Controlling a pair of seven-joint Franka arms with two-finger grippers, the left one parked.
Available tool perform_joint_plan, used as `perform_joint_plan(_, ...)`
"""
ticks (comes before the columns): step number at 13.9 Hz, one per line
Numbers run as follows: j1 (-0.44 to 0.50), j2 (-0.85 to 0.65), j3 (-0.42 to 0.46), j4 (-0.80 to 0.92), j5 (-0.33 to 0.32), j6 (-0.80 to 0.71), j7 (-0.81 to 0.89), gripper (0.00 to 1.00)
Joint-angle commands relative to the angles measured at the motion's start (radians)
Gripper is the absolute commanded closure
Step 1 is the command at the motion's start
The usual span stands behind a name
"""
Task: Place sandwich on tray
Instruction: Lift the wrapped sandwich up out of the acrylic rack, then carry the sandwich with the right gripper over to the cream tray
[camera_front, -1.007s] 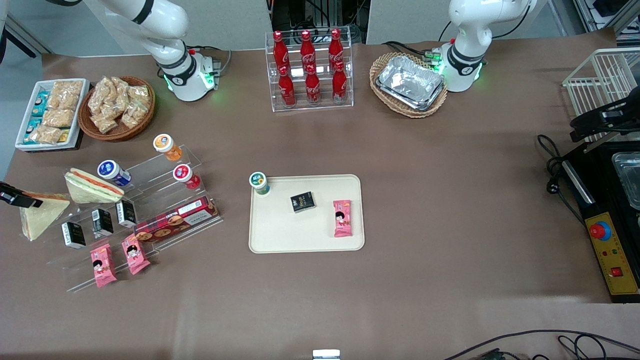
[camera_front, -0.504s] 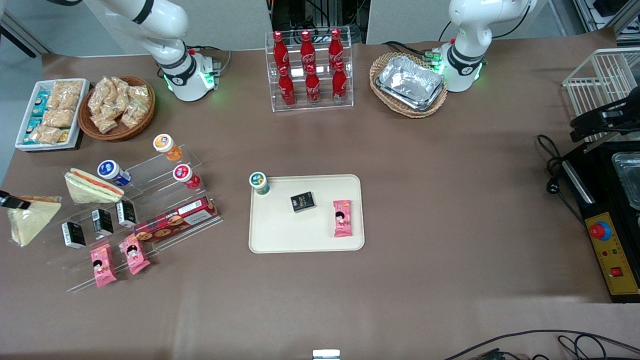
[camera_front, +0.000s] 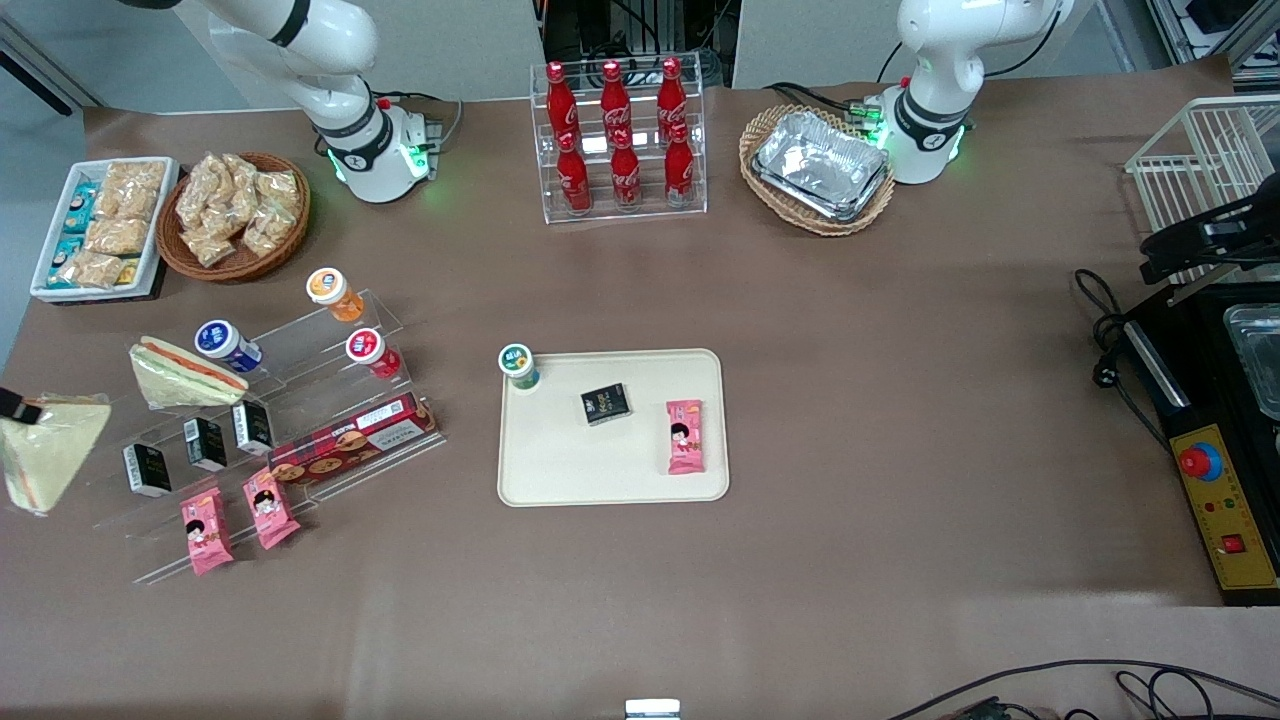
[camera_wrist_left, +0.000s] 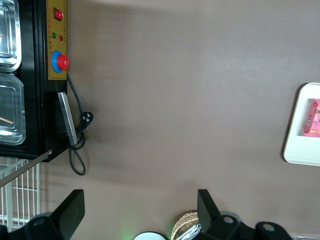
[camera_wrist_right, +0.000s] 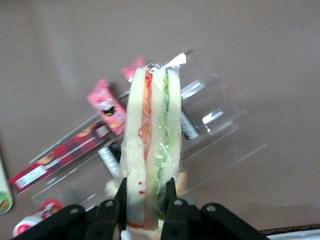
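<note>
Gripping: the gripper (camera_wrist_right: 145, 200) is clamping the sandwich (camera_wrist_right: 150, 145) between its two black fingers (camera_wrist_right: 170, 192), pinching the thick end of the wedge from both bread faces.
Sandwich look: it's showing three pale cream bread slices edge-on in the wrist view, with a red-orange filling layer running down one gap and green leafy stuff down the other, all under shiny clear wrap that's bunching into a crinkled flap at the tip.
Where it's sitting: in the front view the sandwich (camera_front: 38, 452) is hanging at the very working-arm end of the table, lifted, next to the clear acrylic display steps (camera_front: 270, 420) and well apart from the tray (camera_front: 610, 480).
Tray: the cream-beige tray is lying flat mid-table, carrying a small black packet (camera_front: 606, 404) and a pink snack packet (camera_front: 685, 436), with a green-lidded cup (camera_front: 518, 365) standing at its corner.
Other sandwich: a second wedge (camera_front: 182, 375) with an orange-red stripe is resting on the acrylic steps, near the held one but not touching it.
Hard to see: the gripper (camera_front: 14, 404) is getting cut off by the frame edge in the front view, only a dark bit is showing on top of the sandwich; the arm above it isn't visible there.
Behind the wrap: pink packets (camera_wrist_right: 107, 106) and a red plaid biscuit box (camera_wrist_right: 60, 159) are peeking out below the sandwich, partly hidden by it.
</note>
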Motion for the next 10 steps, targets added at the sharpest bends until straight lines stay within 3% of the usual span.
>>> perform_joint_plan(1,0.155,-0.021,-0.006,0.061,-0.047,-0.097,-0.008,0.69)
perform_joint_plan(6,0.391,-0.04,-0.005,0.061,-0.081,-0.127,-0.028,0.69)
perform_joint_plan(10,0.462,-0.038,-0.005,0.061,-0.073,-0.116,-0.347,0.69)
